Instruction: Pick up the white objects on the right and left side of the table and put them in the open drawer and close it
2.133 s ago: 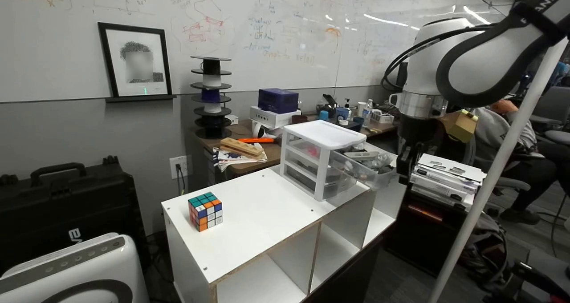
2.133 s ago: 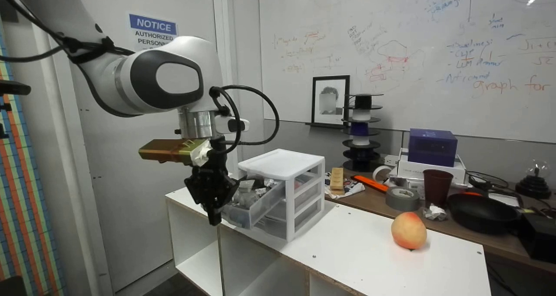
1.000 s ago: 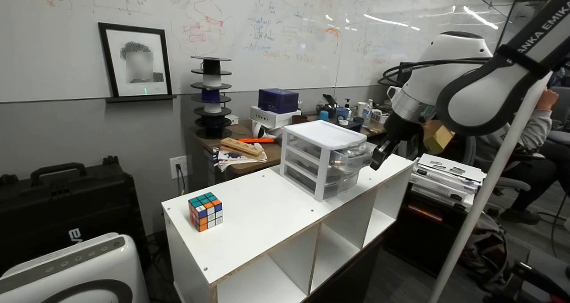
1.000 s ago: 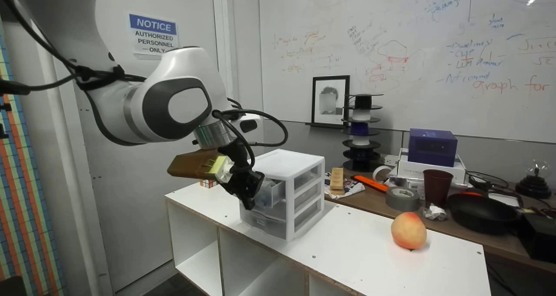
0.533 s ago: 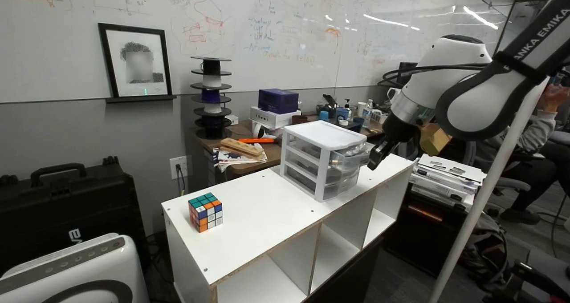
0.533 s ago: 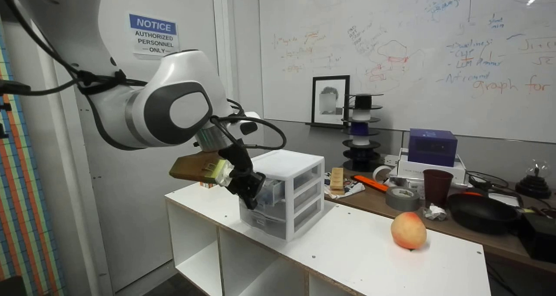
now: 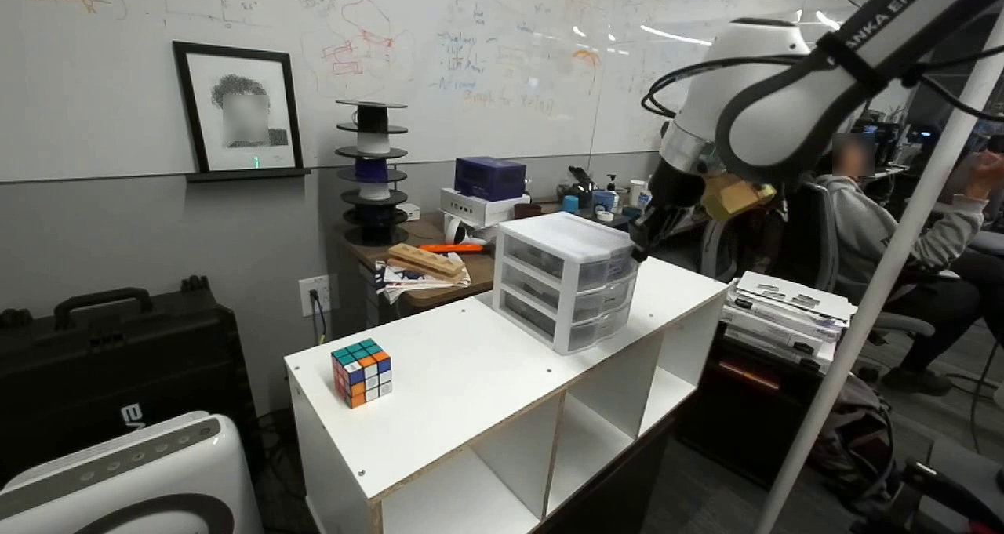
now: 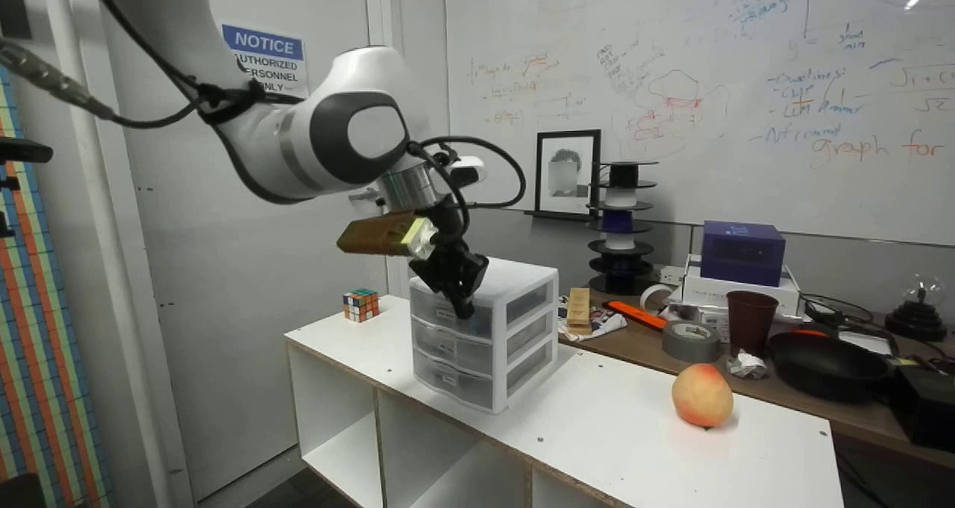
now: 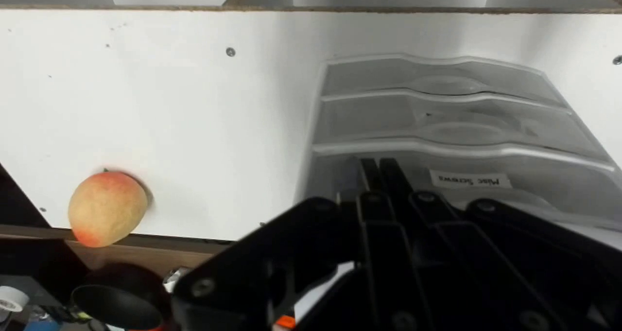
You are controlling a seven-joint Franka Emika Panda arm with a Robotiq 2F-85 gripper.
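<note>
The drawer (image 8: 429,306), the translucent top one of a white-framed three-drawer unit, is pushed in level with the two below. It also shows in an exterior view (image 7: 604,272) and, with a "Misc Screws" label, in the wrist view (image 9: 559,187). My gripper (image 8: 464,314) is tilted at the front of this drawer, close to or touching it. In the wrist view, its black fingertips (image 9: 379,163) are together with nothing between them. The unit stands on the white table (image 7: 455,393). The white objects are hidden or out of view.
A multicoloured puzzle cube (image 7: 362,373) stands near one end of the table. A peach-like fruit (image 8: 702,396) sits near the other end. A brown desk (image 8: 645,351) holding tape, a cup and a pan runs behind. A stack of papers (image 7: 788,314) stands beyond the table.
The top drawer was pulled out and full of items; it has slid in until flush. My gripper swung to its front, pushed inward, and has risen slightly.
</note>
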